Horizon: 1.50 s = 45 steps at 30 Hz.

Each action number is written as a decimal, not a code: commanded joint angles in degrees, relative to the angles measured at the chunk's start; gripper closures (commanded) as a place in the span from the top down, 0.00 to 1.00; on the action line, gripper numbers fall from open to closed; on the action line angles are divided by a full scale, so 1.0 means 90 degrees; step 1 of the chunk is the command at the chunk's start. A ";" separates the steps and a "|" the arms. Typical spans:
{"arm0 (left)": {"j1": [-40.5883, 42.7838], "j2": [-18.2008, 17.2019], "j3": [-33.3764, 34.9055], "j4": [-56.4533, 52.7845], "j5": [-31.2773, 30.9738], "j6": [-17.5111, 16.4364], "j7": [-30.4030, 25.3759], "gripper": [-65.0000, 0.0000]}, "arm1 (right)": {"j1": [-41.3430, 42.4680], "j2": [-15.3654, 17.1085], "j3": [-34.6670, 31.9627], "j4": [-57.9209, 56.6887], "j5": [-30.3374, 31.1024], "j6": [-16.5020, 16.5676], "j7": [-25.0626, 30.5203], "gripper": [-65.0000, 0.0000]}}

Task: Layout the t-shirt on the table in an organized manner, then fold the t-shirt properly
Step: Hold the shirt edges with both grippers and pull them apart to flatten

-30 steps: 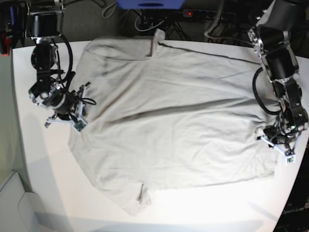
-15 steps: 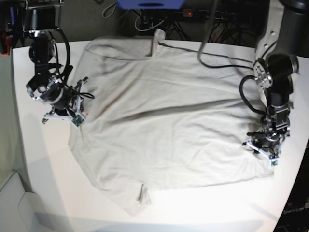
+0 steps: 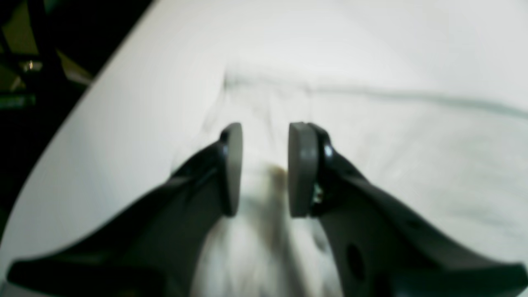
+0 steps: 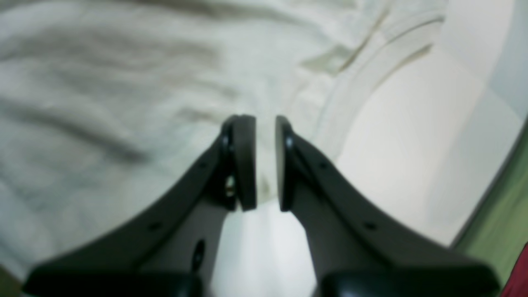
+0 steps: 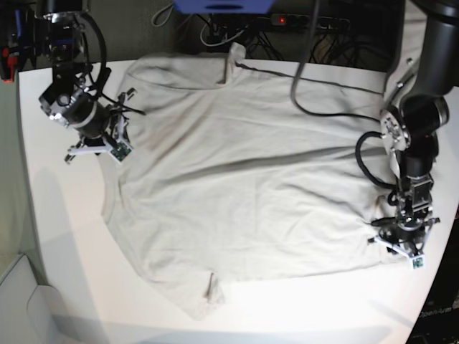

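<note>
White table (image 5: 64,236) carries the t-shirt (image 5: 244,179), spread nearly flat between your hands. Left hand (image 3: 264,169) and right hand (image 4: 266,163) stand slightly parted, pinching nothing visible. Smoothing looks nearly done; next, grip an edge for folding.

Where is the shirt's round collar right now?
In the base view the t-shirt lies spread on the white table, and its collar faces that view's left, just below the right gripper.

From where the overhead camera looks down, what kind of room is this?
Likely a robotics lab or test bench: two black robot arms flank a white table, a t-shirt lies spread on it, and loose cables and a power strip sit behind.
</note>
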 commanded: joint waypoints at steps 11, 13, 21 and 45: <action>0.0808 0.0125 -0.0013 0.2172 -0.0012 0.0034 0.0757 0.29 | -0.0335 -0.0248 0.0044 -0.0337 0.0077 -0.0093 0.0132 0.11; 0.0886 0.0135 -0.0013 0.2309 -0.0012 0.0034 0.0767 0.29 | -0.0374 -0.0209 0.0044 -0.0386 0.0077 -0.0093 0.0132 0.11; 0.0954 0.0096 -0.0013 0.2251 -0.0012 0.0034 0.0777 0.29 | -0.0853 0.0093 0.0054 -0.0396 0.0077 -0.0093 0.0142 0.11; 0.1042 0.0144 0.0036 0.2241 -0.0012 0.0034 0.0718 0.29 | -0.1117 0.0230 0.0855 -0.0347 0.0077 -0.0093 0.0151 0.11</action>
